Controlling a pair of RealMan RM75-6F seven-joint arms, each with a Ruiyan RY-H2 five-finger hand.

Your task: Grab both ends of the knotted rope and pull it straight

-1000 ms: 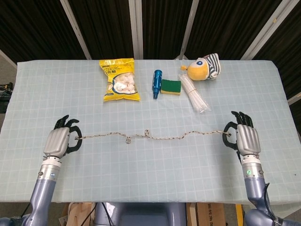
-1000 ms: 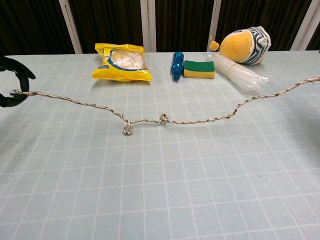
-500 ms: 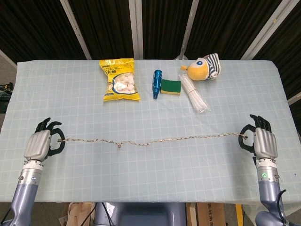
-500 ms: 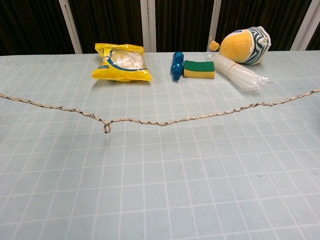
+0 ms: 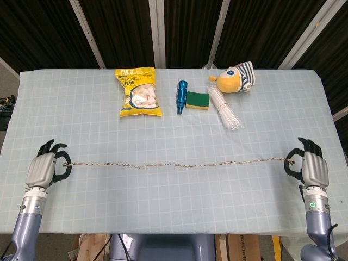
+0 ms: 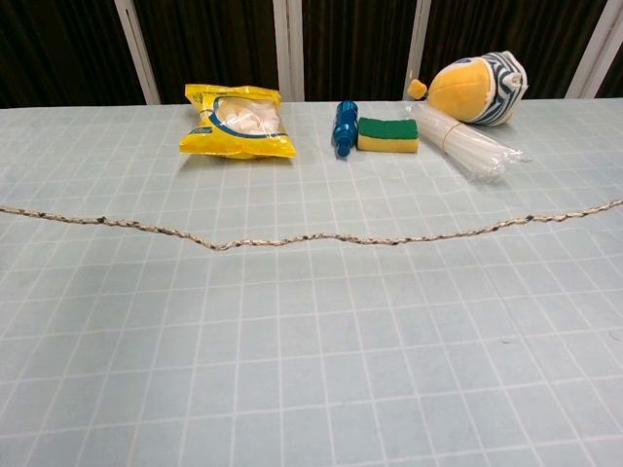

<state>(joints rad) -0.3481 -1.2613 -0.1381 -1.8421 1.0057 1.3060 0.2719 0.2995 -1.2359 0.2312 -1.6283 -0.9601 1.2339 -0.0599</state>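
My head view looks steeply down from above, behind my left hand [image 5: 42,169] and right hand [image 5: 314,169]; my chest view sits low, close, between them, sharing the table [image 6: 311,370].

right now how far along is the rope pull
Mostly done: the left hand and right hand each hold an end, and the rope runs nearly straight with no loops showing. Left: a slight kink left of middle to pull out.

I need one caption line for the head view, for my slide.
Left hand and right hand hold the ends of a thin speckled rope, stretched nearly straight across the pale blue checked tablecloth.
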